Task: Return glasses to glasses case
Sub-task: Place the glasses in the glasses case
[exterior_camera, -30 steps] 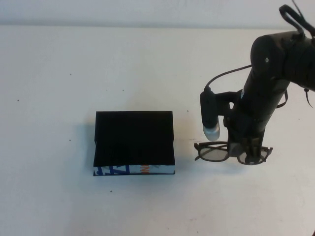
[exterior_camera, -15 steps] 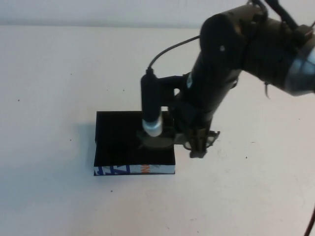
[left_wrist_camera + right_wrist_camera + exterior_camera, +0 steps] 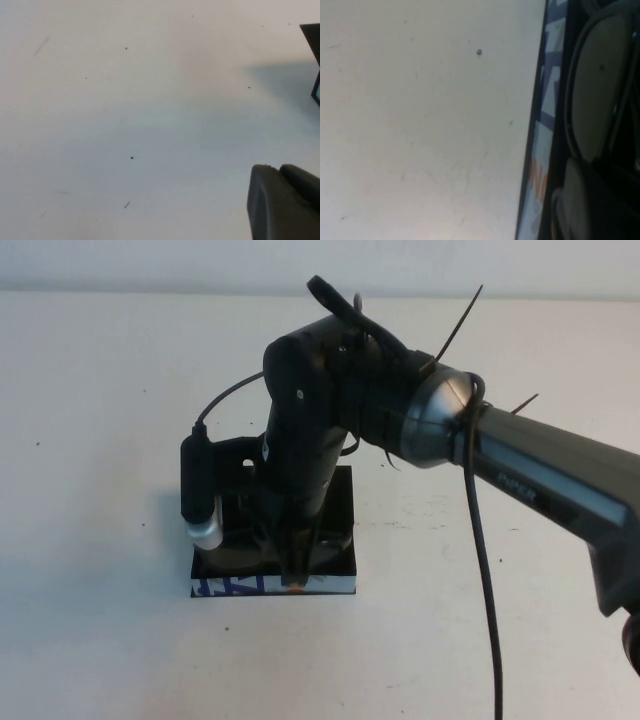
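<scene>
Nearest us, our right gripper (image 3: 293,575) hangs over the printed front edge of the glasses case (image 3: 340,502), clenched on the glasses (image 3: 600,80) — letting go this near the rim could leave them hanging over it. Their long axis runs along that edge, lenses over the black interior. The left gripper (image 3: 285,202) sits apart over bare table (image 3: 100,390) — we cannot tell its fingers.

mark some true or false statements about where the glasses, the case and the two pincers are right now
1. The right pincer is over the glasses case. True.
2. The glasses lie on the bare table right of the case. False: they are at the case, by its printed front edge, with the right pincer shut on them.
3. The case's printed edge faces the robot. True.
4. The left pincer is at the case too. False: it is parked over bare table, with only a corner of the case in its view.
5. The case is closed. False: its black interior is exposed.
</scene>
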Controlling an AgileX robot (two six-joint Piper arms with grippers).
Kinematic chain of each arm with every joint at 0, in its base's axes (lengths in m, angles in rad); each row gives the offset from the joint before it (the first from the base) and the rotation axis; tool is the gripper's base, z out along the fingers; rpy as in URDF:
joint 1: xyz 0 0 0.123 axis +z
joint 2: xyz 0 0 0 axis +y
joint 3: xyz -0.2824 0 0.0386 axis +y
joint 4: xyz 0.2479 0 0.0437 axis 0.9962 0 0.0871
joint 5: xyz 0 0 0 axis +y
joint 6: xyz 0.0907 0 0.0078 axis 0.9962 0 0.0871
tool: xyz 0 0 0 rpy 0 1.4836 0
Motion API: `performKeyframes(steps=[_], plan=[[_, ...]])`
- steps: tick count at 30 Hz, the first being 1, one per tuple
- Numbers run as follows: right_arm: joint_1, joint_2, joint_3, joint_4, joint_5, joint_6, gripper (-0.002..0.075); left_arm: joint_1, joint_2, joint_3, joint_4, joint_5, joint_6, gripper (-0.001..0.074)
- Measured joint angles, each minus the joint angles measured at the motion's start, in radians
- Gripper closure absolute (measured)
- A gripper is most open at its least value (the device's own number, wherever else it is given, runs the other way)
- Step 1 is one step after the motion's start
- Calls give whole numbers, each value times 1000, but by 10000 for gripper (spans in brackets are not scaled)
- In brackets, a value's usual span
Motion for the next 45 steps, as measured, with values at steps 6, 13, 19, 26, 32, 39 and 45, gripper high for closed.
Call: performKeyframes(steps=[6,13,19,26,32,39,45], plan=[[1,33,-2,-7,0,-14,721,0,0,0,0,0,0,738],[-4,48,-10,-7,0,-32,721,0,0,0,0,0,0,738],[-17,56,-21,-2,0,-29,721,0,0,0,0,0,0,738],[-24,62,-40,-4,0,-26,721,0,0,0,0,0,0,738],[-24,64,-40,-6,0,-26,721,0,0,0,0,0,0,738],[-24,81,-47,-11,0,-24,721,0,0,0,0,0,0,738],[-11,89,-47,-26,0,-24,721,0,0,0,0,0,0,738]])
